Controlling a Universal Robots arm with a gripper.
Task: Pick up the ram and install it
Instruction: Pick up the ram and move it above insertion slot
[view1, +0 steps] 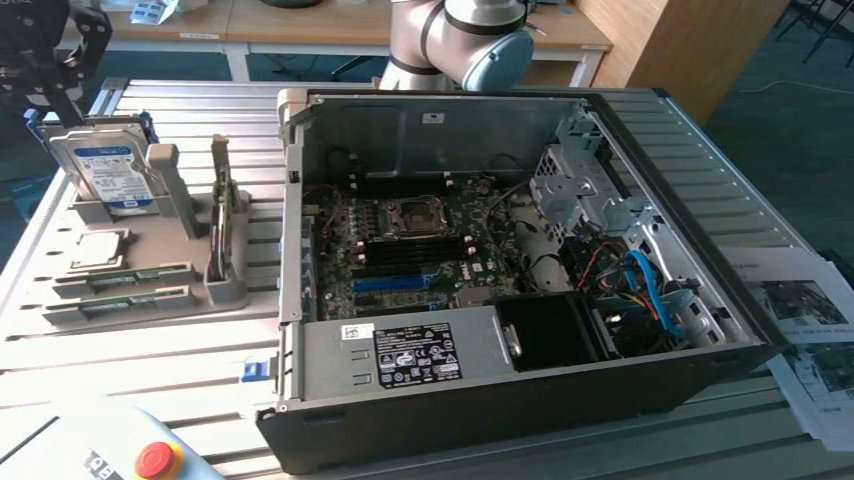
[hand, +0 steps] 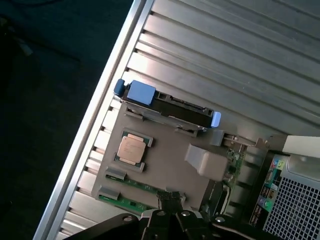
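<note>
Ram (view1: 123, 274) (hand: 136, 185): thin green stick lying flat in a slot at the near end of a grey holder (view1: 224, 290) (hand: 170, 165), on the exterior view's left. It is not in the gripper.

Second stick (view1: 115, 300) (hand: 120, 202): same kind, lying parallel just beside the first in the next slot, nearer the holder's edge.

Ram against gripper: in the exterior view the gripper (view1: 56, 105) hangs over the far left corner of the holder, well apart from both sticks. The upright hard drive (view1: 107, 175) and the square processor (view1: 100, 250) lie between. In the wrist view the fingertips sit close to one end of the first stick, but contact cannot be told from there.

Gripper (hand: 170, 196): jaws drawn together, almost fully closed. Nothing is held between them and nothing is visibly touched.

Holder: rests on the slatted metal desk (view1: 134, 370) (hand: 225, 50), just beside the open computer case (view1: 534, 400) (hand: 300, 200). It carries the hard drive (hand: 165, 105), the processor (hand: 131, 148) and both sticks.

Computer case: lies on its side with the panel off, the motherboard (view1: 427, 240) facing up. Dark memory slots run beside the processor socket — whether any is filled cannot be told.

Arm (view1: 467, 40): its grey joint shows behind the case at the far edge of the desk.
</note>
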